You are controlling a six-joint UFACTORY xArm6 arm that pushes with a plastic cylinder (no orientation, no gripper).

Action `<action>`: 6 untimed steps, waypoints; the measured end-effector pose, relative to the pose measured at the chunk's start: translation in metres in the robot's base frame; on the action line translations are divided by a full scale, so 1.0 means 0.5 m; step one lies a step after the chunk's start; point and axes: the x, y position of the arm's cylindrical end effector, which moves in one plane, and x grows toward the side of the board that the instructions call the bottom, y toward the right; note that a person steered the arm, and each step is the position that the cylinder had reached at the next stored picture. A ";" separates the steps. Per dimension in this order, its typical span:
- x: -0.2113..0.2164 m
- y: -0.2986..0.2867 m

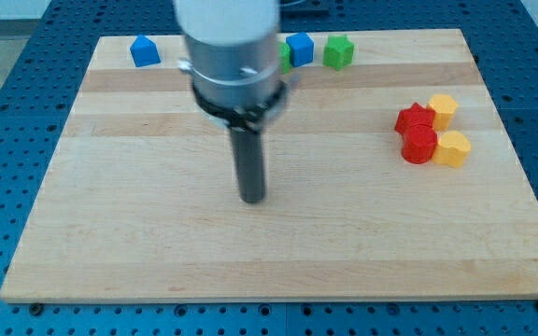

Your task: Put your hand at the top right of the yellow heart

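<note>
My tip point(252, 199) rests on the wooden board point(138, 233) near its middle. Two yellow blocks sit at the view's right. The lower one point(454, 148) looks like the yellow heart, and the upper one point(443, 110) looks like a hexagon. A red star point(414, 119) and a red round block point(419, 146) touch them on their left. My tip is far to the left of this cluster and slightly below it, touching no block.
Along the board's top edge stand a blue block point(144, 50) at the left, then a blue cube point(299, 48) and a green star point(338, 51). Another green block point(286, 61) is mostly hidden behind my arm.
</note>
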 end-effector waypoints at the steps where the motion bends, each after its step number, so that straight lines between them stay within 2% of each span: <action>1: 0.003 0.059; 3: 0.003 0.371; 4: 0.002 0.396; 6: -0.022 0.523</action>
